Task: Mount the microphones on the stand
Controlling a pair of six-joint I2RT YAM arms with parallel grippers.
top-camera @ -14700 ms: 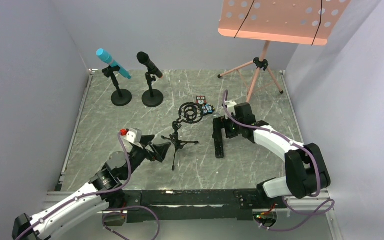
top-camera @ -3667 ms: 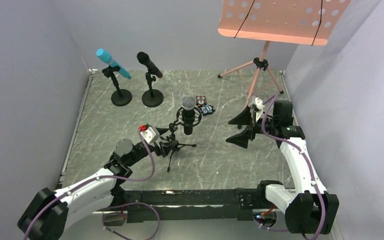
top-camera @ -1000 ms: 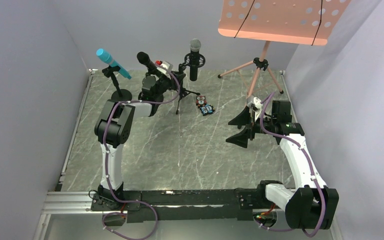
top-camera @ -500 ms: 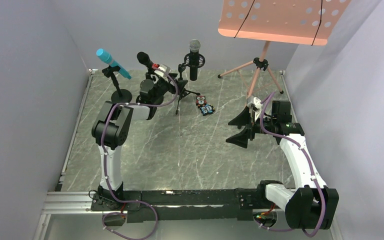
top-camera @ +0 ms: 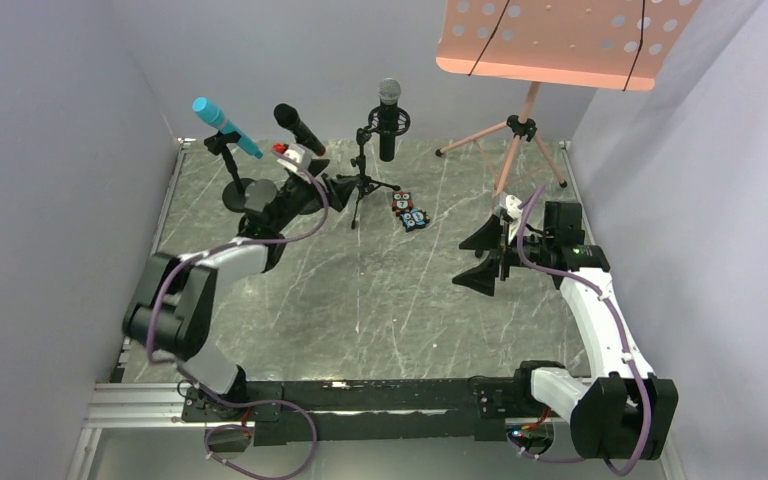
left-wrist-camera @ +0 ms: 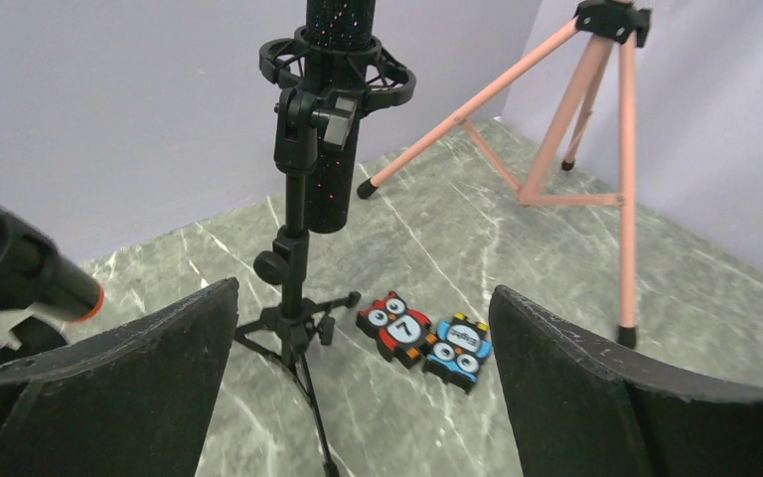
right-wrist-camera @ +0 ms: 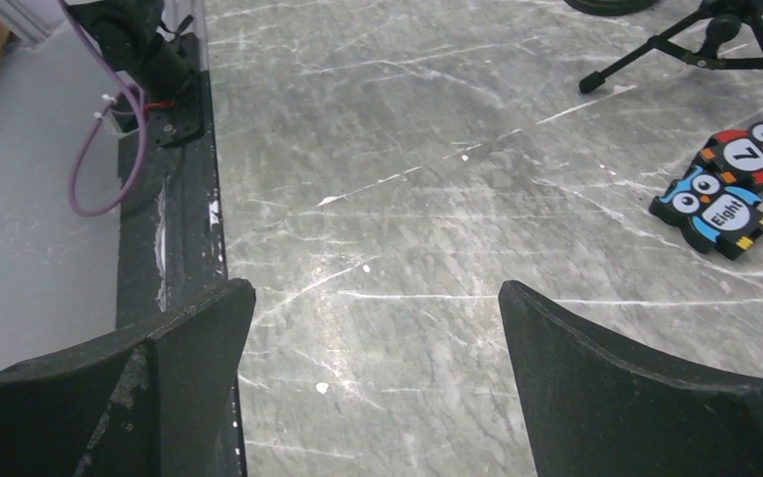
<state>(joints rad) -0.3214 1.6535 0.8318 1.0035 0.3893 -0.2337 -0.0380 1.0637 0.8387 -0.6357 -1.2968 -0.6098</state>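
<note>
Top view: all 3 microphones sit in stands at the far end of the surface [top-camera: 360, 300]: light blue microphone [top-camera: 225, 125], orange-ended microphone [top-camera: 300, 128], and silver-mesh microphone [top-camera: 388, 118].

Left wrist view: the left end effector [left-wrist-camera: 363, 298] gapes, touching nothing, so the tripod stand [left-wrist-camera: 293, 318] bears its microphone alone.

Right wrist view: the right end effector [right-wrist-camera: 375, 288] is spread and empty, hanging well apart from the stands, likely to keep clear.

Grey marble counter [top-camera: 380, 310] boxed by pale lilac walls [top-camera: 50, 160] on three sides; a pink music stand [top-camera: 560, 45] occupies its far right corner.
</note>
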